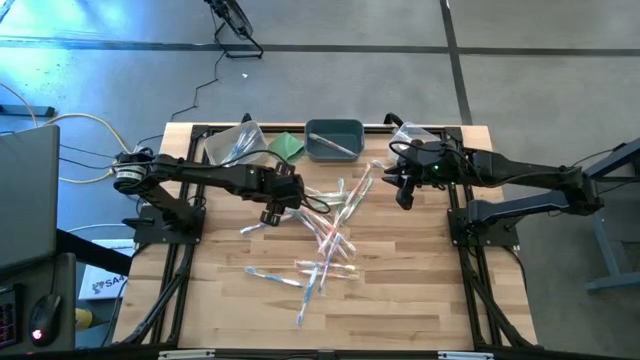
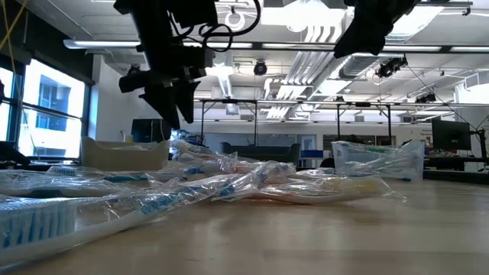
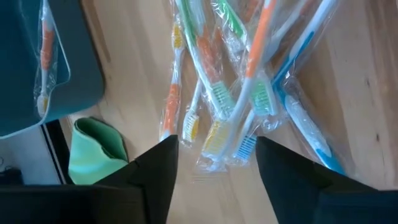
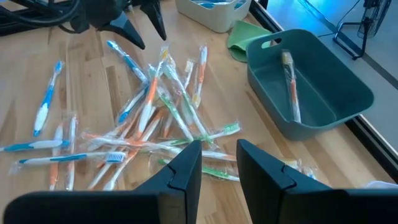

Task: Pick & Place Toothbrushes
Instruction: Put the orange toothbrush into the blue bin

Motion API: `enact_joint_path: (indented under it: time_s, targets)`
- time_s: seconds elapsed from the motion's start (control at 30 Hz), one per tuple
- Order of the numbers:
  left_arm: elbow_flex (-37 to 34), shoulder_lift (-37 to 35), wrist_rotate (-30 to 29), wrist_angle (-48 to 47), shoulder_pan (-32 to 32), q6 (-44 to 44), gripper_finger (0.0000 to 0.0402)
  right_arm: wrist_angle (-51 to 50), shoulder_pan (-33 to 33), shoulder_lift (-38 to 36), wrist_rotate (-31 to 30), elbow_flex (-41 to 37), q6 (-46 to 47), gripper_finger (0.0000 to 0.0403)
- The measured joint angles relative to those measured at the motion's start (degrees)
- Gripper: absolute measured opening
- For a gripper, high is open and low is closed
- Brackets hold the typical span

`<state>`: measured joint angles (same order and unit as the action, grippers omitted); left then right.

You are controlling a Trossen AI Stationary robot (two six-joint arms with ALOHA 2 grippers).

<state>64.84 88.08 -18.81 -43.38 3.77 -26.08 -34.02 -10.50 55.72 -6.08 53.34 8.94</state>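
Toothbrushes (image 1: 328, 238) lie loose mid-table, wrapped, crossing each other; long axes run in mixed directions in the high view. One already in the grey bin (image 1: 334, 140) at 12. Left gripper (image 1: 276, 212) hovers at the pile's 10 o'clock edge, fingers apart, empty; nearest heads sit just ahead of it. Right gripper (image 1: 403, 196) waits at 2 o'clock, fingers narrowly apart, empty. Left arm looks nearer.

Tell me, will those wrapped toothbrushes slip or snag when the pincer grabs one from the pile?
Probably both. The toothbrushes lie crossed over one another, so lifting one could drag its neighbours. Their clear, glossy wrappers look slippery and crinkly, so a grip may slide. Each looks thin and light, likely stiff inside its loose sleeve.
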Motion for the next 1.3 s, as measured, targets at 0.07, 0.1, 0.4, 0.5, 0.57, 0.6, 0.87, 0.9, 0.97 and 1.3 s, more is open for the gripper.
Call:
enact_joint_path:
  time_s: [0.07, 0.1, 0.4, 0.5, 0.57, 0.6, 0.87, 0.9, 0.97, 1.3]
  targets:
    - [0.07, 0.83, -0.02, 0.35, -0.02, -0.78, 0.0212, 0.02, -0.01, 0.00, -0.01, 0.00, -0.04, 0.0093]
    - [0.06, 1.29, -0.02, 0.34, 0.00, -0.76, 0.0213, 0.02, -0.02, 0.00, -0.01, 0.00, -0.06, 0.0093]
    - [0.02, 7.41, -2.59, 0.16, 0.00, 2.33, 0.0213, -0.07, -0.01, 0.00, 0.01, 0.00, -0.08, 0.0093]
    - [0.02, 8.35, -4.24, 0.37, 0.01, 3.91, 0.0213, -0.11, -0.01, 0.00, 0.01, 0.00, -0.06, 0.0093]
    - [0.00, 8.52, -4.28, 0.46, 0.02, 4.04, 0.0213, -0.11, -0.02, 0.00, 0.01, 0.00, -0.05, 0.0093]
    - [0.02, 8.52, -4.28, 0.55, 0.02, 4.06, 0.0213, -0.11, 0.00, 0.00, 0.01, 0.00, -0.06, 0.0093]
    - [0.00, 8.54, -3.86, 0.46, 0.02, 6.74, 0.0172, -0.11, -0.01, 0.00, 0.01, 0.00, -0.10, 0.0093]
    - [0.00, 8.54, -3.55, 0.44, 0.02, 6.96, 0.0162, -0.11, -0.01, 0.00, 0.01, 0.00, -0.10, 0.0093]
    - [0.00, 8.54, -2.99, 0.44, 0.02, 7.10, 0.0142, -0.11, -0.02, 0.00, 0.01, 0.00, -0.10, 0.0093]
    - [0.00, 8.56, -2.89, 0.44, 0.02, 7.10, 0.0078, -0.13, -0.02, 0.00, 0.01, 0.00, -0.12, 0.0093]
